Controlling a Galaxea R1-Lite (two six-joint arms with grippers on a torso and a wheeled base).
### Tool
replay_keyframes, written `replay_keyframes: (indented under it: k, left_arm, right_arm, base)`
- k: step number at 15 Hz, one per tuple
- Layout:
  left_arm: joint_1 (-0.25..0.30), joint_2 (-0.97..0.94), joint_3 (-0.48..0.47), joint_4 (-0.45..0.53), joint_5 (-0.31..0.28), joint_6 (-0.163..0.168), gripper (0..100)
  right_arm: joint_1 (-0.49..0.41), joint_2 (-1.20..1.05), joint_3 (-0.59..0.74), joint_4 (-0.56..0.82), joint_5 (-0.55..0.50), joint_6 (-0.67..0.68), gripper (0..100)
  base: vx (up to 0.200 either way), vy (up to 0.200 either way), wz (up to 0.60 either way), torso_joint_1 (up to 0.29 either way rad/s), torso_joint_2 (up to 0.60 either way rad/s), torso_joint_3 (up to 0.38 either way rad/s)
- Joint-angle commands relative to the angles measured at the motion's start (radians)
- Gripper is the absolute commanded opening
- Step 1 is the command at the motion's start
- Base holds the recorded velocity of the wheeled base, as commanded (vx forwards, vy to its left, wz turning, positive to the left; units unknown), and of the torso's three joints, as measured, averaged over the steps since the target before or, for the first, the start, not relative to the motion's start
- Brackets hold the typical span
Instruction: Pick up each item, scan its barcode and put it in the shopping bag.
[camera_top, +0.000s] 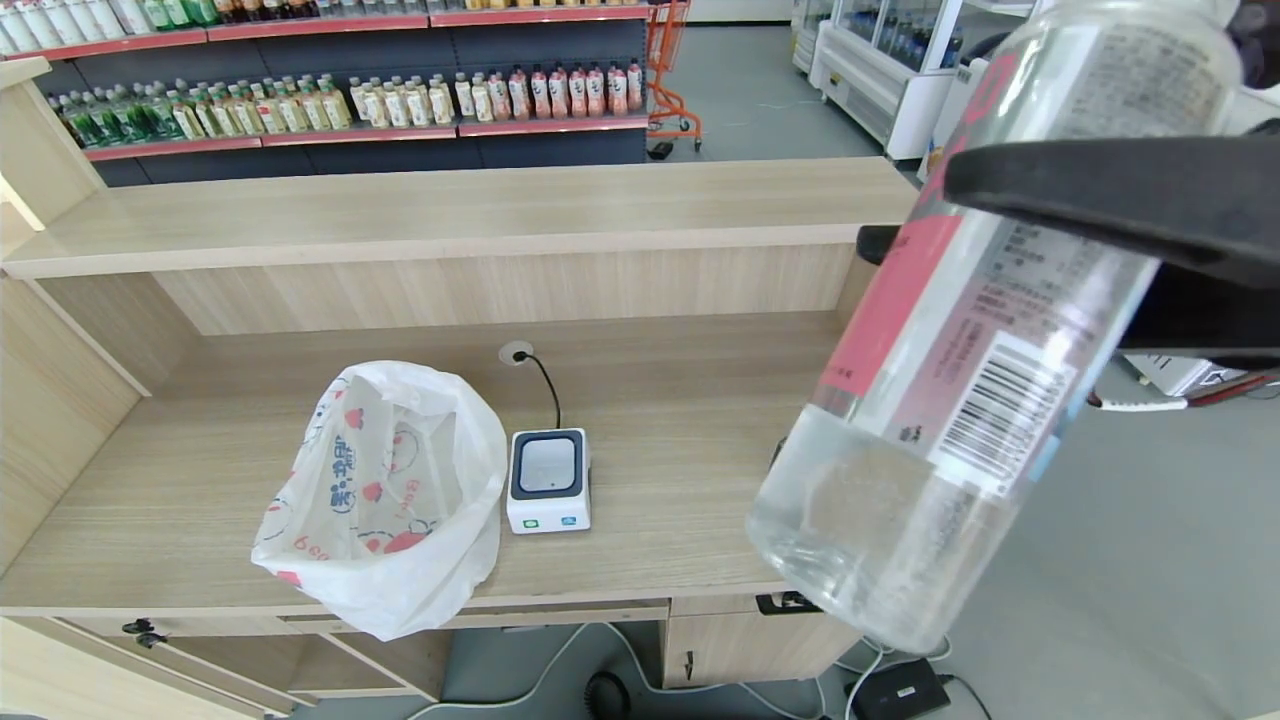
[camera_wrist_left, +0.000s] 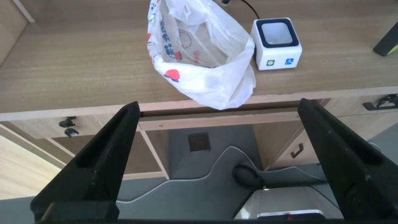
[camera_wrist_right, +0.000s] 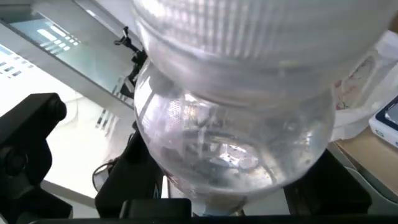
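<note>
Clear bottle (camera_top: 930, 420) clamped in right gripper (camera_top: 1000, 225), left gripper (camera_wrist_left: 217, 109) spread apart, shopping bag (camera_top: 385, 500) set just beside scanner (camera_top: 548, 480).

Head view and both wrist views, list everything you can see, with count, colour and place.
counter: one, light wood, ahead.
shopping bag: one, white with red print, open on counter.
scanner: one, white with dark top, beside the shopping bag.
bottle: one, clear with pink label, tilted, held high at right.
drink shelves: two, red-edged, behind counter.
left tool: one, black, open, before counter's front edge.
right tool: one, black, shut on bottle.
</note>
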Motion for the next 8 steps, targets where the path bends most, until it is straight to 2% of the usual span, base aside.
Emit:
replay_keyframes:
  k: [1, 4, 8]
  left_arm:
    - [0.000, 0.000, 0.000, -0.001, 0.000, 0.000, 100]
    - [0.000, 0.000, 0.000, -0.001, 0.000, 0.000, 100]
    - [0.000, 0.000, 0.000, 0.001, 0.000, 0.000, 100]
  right_arm:
    - [0.015, -0.028, -0.009, 0.008, 0.007, 0.000, 0]
    - [0.044, -0.038, -0.079, 0.100, 0.038, 0.020, 0]
    - [0.075, -0.041, -0.072, 0.130, 0.042, 0.001, 0]
  base:
    - [0.000, 0.000, 0.00, 0.000, 0.00, 0.000]
    - [0.000, 0.000, 0.00, 0.000, 0.00, 0.000]
    - [0.000, 0.000, 0.00, 0.000, 0.00, 0.000]
